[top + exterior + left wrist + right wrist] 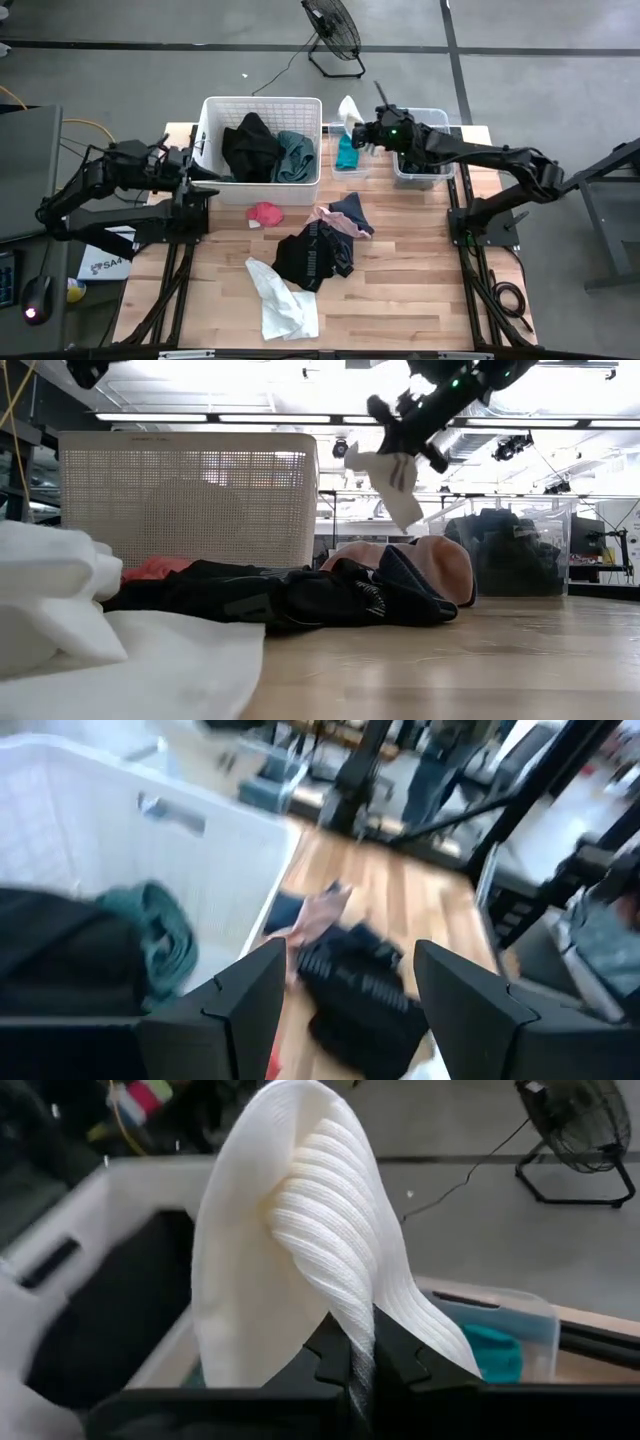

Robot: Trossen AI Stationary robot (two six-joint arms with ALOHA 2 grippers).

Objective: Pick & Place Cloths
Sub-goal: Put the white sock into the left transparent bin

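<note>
My right gripper (362,134) is shut on a white ribbed cloth (348,110) above a small clear tub (347,168) that holds a teal cloth (346,153). My left gripper (350,990) is open and touches nothing; it hovers by the white basket's left wall (203,150). The basket holds a black cloth (250,148) and a teal-green one (295,157). Lying on the table are a red-pink cloth (265,212), a pink and dark piece (340,214), a black garment (312,256) and a white cloth (282,300). My right gripper pinches the white ribbed cloth between its two fingers (330,1348), on a bunched fold (350,1305) with several layers. The cloth is lifted clear. In the low view it hangs slack below the gripper (400,422), with its free end (400,510) in the air.
A second clear tub (420,165) with a dark cloth sits under my right arm near the table's far right. The basket (190,490) stands tall at the far edge. A fan (333,30) stands on the floor beyond the table. Bare wood shows along the near right (410,300).
</note>
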